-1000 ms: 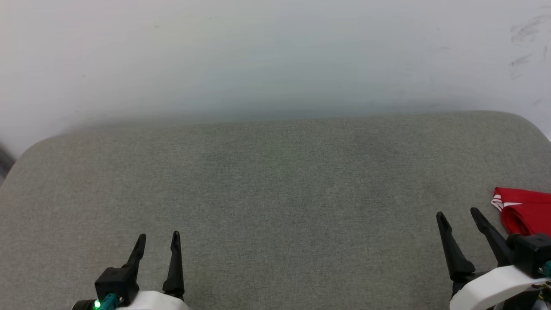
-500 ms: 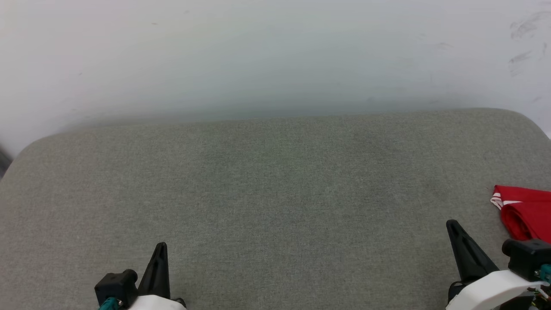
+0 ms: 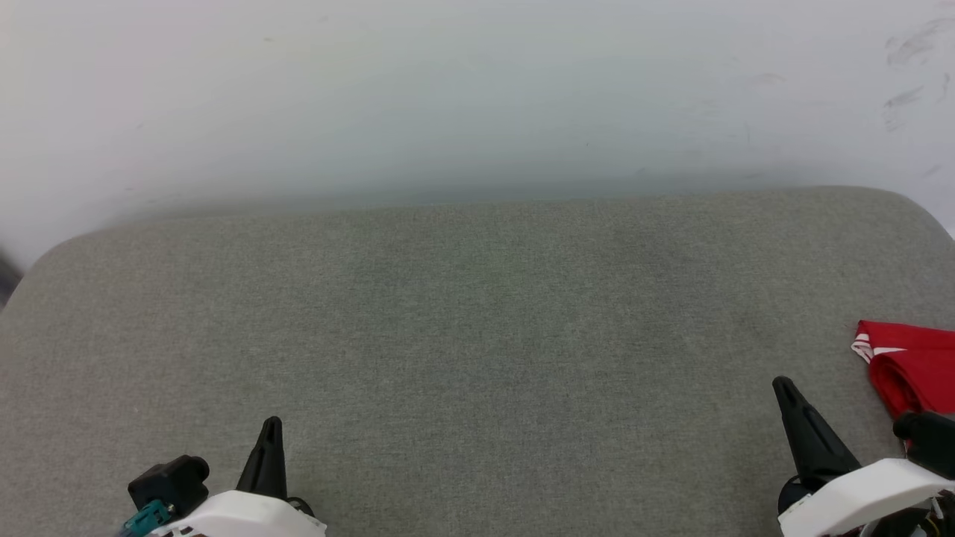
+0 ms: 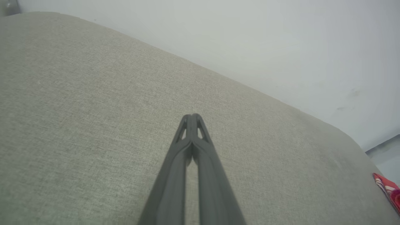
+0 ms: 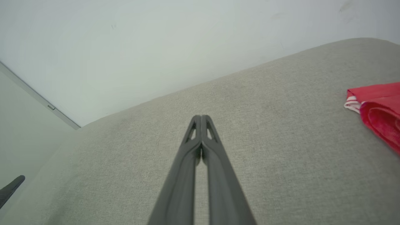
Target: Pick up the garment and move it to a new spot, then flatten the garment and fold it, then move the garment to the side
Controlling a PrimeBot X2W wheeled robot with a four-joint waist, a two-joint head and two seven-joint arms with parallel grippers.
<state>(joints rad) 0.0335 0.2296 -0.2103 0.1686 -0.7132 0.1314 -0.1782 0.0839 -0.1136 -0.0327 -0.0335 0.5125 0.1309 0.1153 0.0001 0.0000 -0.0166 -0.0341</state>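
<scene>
Head view: left gripper (image 3: 270, 429) and right gripper (image 3: 783, 389) are held well above the grey cushion (image 3: 477, 335), both jaws pressed shut and empty, and the garment (image 3: 914, 365) lies red with striped trim on the cushion just right of the right jaws, apart from them. Left wrist view: jaws closed tip to tip on nothing, bare cushion ahead, garment a small red scrap far to their right, pale wall (image 4: 281, 47) beyond. Right wrist view: jaws closed, empty, garment bunched to their right and slightly ahead, clear of the tips.
</scene>
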